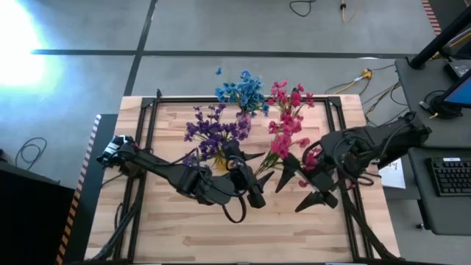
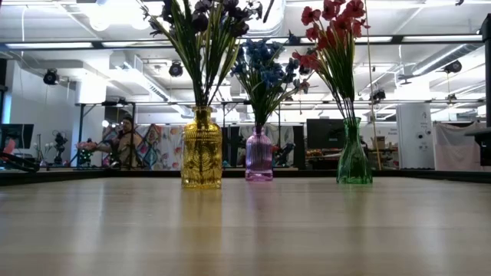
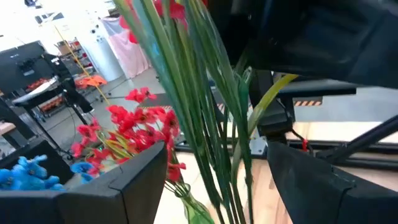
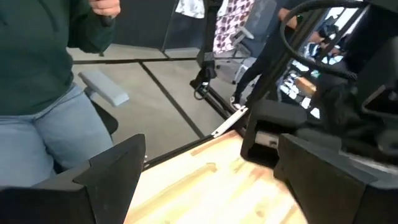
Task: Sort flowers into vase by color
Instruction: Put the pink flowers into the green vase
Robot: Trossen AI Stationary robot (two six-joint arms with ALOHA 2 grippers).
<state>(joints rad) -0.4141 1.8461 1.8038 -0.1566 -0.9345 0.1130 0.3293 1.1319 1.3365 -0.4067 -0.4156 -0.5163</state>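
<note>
- The artificial flowers on long thin green stems are being shown sorted: purple sprigs [image 2: 201,19] in a yellow glass vase [image 2: 202,149], blue sprigs [image 2: 263,69] in a purple glass vase [image 2: 258,156], red-pink sprigs [image 2: 331,31] in a green glass vase [image 2: 354,153].
- The sprigs are being judged light and springy, with blooms easily crushed; stems are best taken low, below the blooms.
- Green stems [image 3: 205,118] are being framed between the left gripper's [image 1: 246,184] parted fingers, no grip apparent.
- The right gripper [image 1: 298,188] is being held wide and empty high above the table.

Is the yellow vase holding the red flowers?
No, in the low view the yellow vase holds purple flowers, while the red flowers stand in the green vase.
</note>
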